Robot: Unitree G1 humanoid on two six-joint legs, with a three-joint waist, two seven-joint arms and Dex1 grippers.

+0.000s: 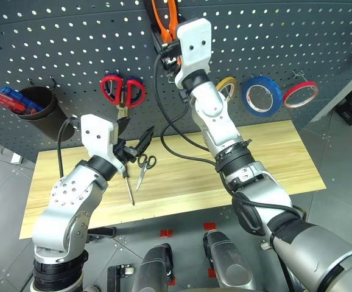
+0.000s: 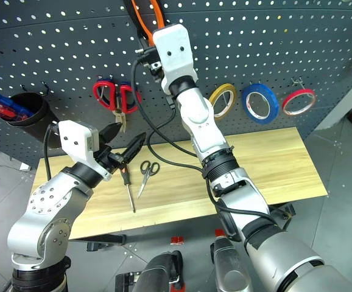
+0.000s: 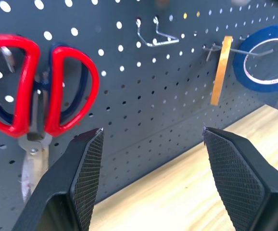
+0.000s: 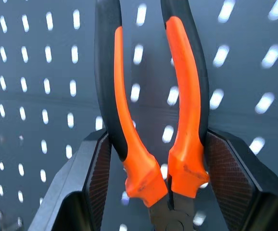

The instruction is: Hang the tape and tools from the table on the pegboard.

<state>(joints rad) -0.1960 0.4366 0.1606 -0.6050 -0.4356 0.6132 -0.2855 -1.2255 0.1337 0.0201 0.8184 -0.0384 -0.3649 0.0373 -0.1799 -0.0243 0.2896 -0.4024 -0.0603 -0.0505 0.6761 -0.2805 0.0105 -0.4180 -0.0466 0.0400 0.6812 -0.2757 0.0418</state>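
Clamping curved orange-and-black rubbery pliers against the perforated pegboard — right gripper; left gripper jaws wide, empty.

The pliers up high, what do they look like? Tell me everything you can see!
The pliers have two curved handles, orange on the inside and black on the outside, rubbery looking, meeting at a dark metal joint. The right gripper holds them between its two black fingers, handles pointing up, close in front of the grey pegboard. The handle tips run past the top of the head views, so whether they sit on a hook cannot be told.
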